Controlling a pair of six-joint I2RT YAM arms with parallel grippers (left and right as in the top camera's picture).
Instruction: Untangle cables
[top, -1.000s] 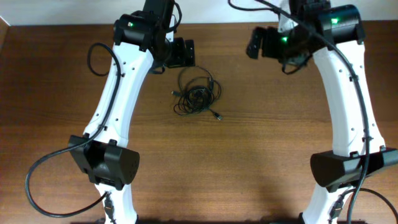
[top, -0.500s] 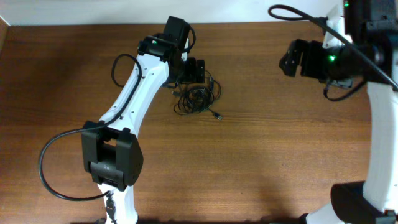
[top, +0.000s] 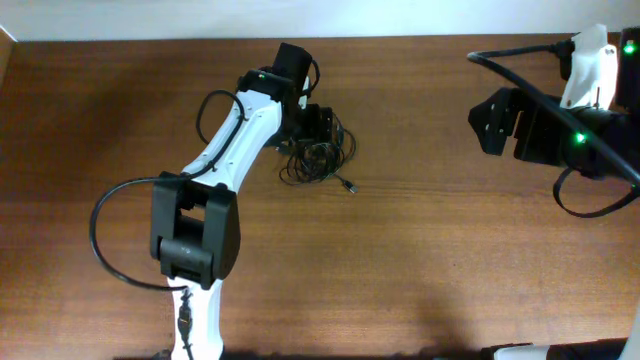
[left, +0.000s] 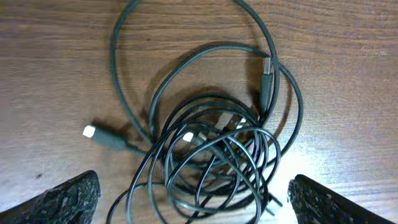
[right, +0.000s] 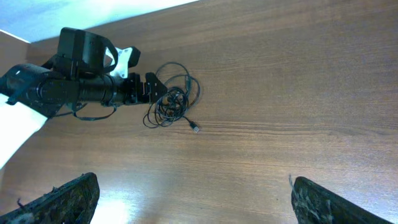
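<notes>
Lying as one knotted heap, the cables (left: 214, 158) sit on the brown worktop (top: 450, 260) toward its far edge, a little left of centre in the overhead view. No cord is free. A dense nest of small coils fills the lower part of the left wrist view, and one wide loop arches out of it toward the top. The heap is roughly round, so it has no strong long axis; only its ends point anywhere. A white-tipped plug (left: 92, 131) sticks out to the left, a darker plug (left: 266, 74) lies along the right side of the wide loop, and overhead a short tail (top: 346, 184) trails toward the near right.

The left end effector (left: 196, 202) hovers over the heap, released, with its fingers spread either side of the nest and gripping nothing. The right end effector (right: 196, 202) is well apart at the right, likewise spread and empty.

I judge this to be the approach before a first pick. The next move calls for lowering onto one outlying strand, probably the wide loop or a plug end, rather than the nest.
</notes>
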